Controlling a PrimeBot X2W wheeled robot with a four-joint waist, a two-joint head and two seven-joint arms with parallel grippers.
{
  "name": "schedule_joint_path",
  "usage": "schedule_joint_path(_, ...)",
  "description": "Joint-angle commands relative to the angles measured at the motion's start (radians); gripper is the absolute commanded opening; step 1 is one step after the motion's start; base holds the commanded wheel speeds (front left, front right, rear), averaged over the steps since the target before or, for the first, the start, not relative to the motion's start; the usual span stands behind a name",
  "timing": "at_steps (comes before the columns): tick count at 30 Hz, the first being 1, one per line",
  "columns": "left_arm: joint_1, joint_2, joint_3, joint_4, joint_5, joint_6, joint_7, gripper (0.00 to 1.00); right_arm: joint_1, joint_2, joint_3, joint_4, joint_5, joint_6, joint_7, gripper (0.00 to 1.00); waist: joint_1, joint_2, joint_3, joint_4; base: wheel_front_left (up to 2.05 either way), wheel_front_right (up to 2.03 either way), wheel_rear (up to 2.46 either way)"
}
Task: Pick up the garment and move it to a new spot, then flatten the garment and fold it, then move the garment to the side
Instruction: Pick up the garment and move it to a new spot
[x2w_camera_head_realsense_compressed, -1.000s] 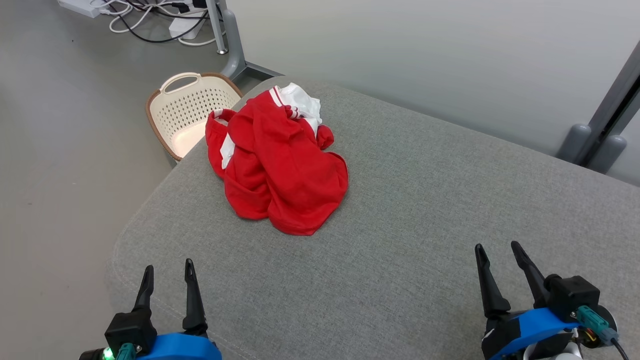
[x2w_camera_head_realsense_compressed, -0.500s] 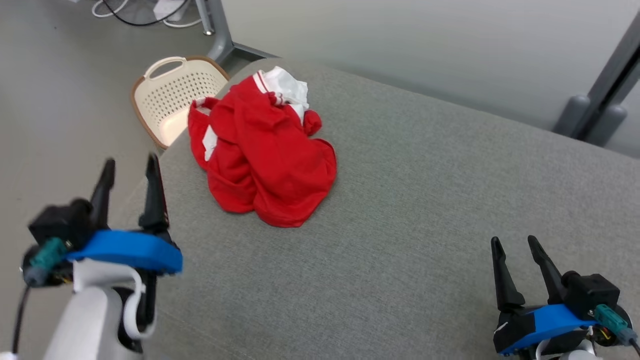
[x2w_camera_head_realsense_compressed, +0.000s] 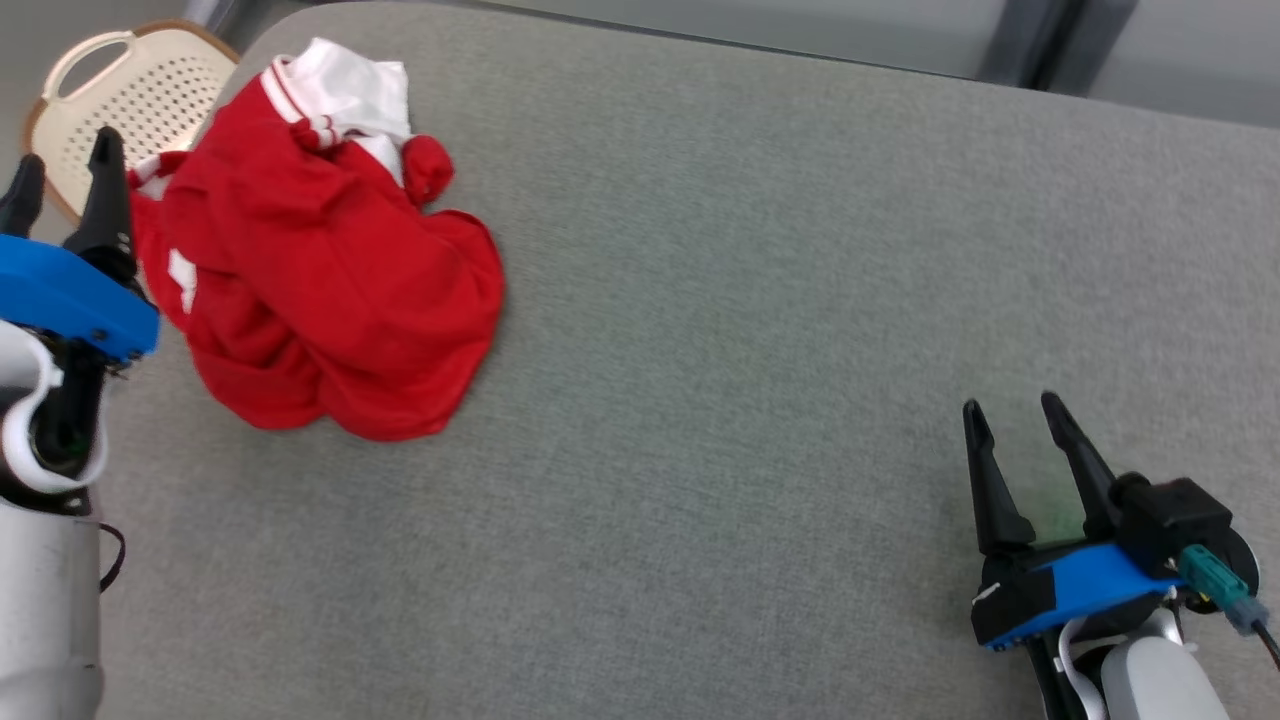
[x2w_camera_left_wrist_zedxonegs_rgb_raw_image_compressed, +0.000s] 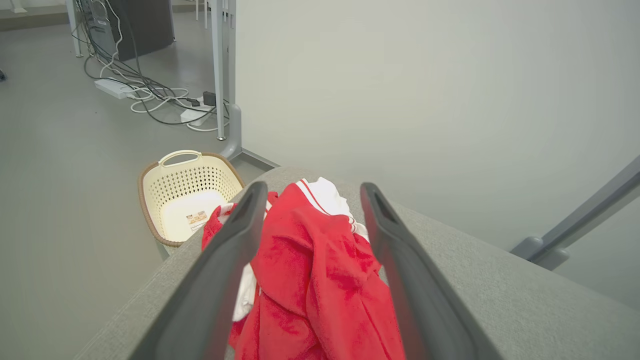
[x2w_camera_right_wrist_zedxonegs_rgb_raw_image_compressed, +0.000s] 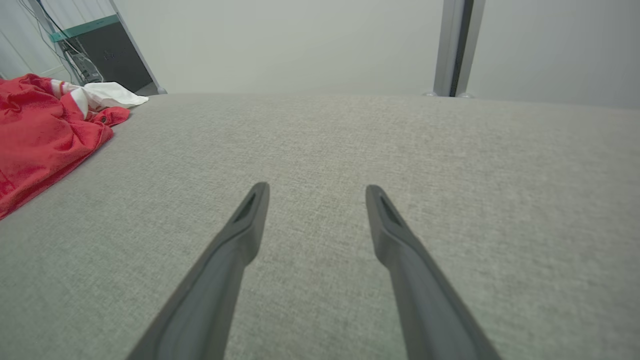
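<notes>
The left gripper (x2w_camera_head_realsense_compressed: 62, 158) has its two long dark fingers spread wide with nothing between them. It sits at the left edge of the head view, just beside the left border of the crumpled red garment with white trim (x2w_camera_head_realsense_compressed: 330, 290). Whether a fingertip touches the cloth cannot be told. In the left wrist view the garment shows through the gap between the two fingers and beyond them.

The garment lies in a bunched heap near the far left corner of the grey fabric-covered surface (x2w_camera_head_realsense_compressed: 750, 300), its white collar part toward the far edge. Past that corner, lower down on the pale grey floor (x2w_camera_left_wrist_zedxonegs_rgb_raw_image_compressed: 65, 165), stands a cream perforated plastic basket with a brown rim (x2w_camera_head_realsense_compressed: 160, 85). White and black cables (x2w_camera_left_wrist_zedxonegs_rgb_raw_image_compressed: 150, 97) trail on the floor behind it, near a grey metal post (x2w_camera_left_wrist_zedxonegs_rgb_raw_image_compressed: 219, 75).

The right gripper (x2w_camera_head_realsense_compressed: 1010, 403) also has its fingers spread apart and grips nothing. It is at the near right of the surface, well apart from the garment, fingers pointing across bare grey fabric.
</notes>
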Motion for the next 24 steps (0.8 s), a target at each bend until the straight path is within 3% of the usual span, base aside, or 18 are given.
schedule_joint_path(1,-0.034,0.021,0.009,0.026,-0.006,0.009,0.022,1.00,-0.022,-0.005,0.000,-0.015,-0.010,0.000,0.002,1.00,-0.0001,0.0000,0.023,-0.025,0.00,0.00,0.00)
schedule_joint_path(9,-0.081,0.103,0.060,0.136,-0.032,0.046,0.114,1.00,-0.051,-0.005,-0.003,-0.063,-0.026,0.000,0.019,1.00,-0.0001,0.0000,0.123,-0.132,0.00,0.00,0.00)
schedule_joint_path(17,-0.023,0.166,0.028,0.206,-0.020,0.126,0.333,1.00,-0.053,-0.005,-0.003,-0.064,-0.006,0.000,0.008,1.00,-0.0001,0.0000,0.155,-0.194,0.00,0.00,0.00)
schedule_joint_path(18,-0.015,0.170,0.022,0.199,-0.019,0.128,0.354,0.44,-0.055,-0.005,-0.001,-0.060,-0.003,0.000,0.004,1.00,-0.0001,0.0000,0.151,-0.197,0.00,0.00,0.00)
schedule_joint_path(19,-0.004,0.168,0.020,0.192,-0.025,0.133,0.376,0.00,-0.056,-0.005,0.003,-0.054,0.004,0.000,0.001,1.00,-0.0001,0.0000,0.144,-0.199,0.00,0.00,0.00)
schedule_joint_path(24,0.007,0.188,0.020,0.134,-0.014,0.123,0.357,0.00,-0.046,-0.005,0.022,-0.023,0.031,0.000,-0.017,1.00,-0.0001,0.0000,0.089,-0.203,0.00,0.00,0.00)
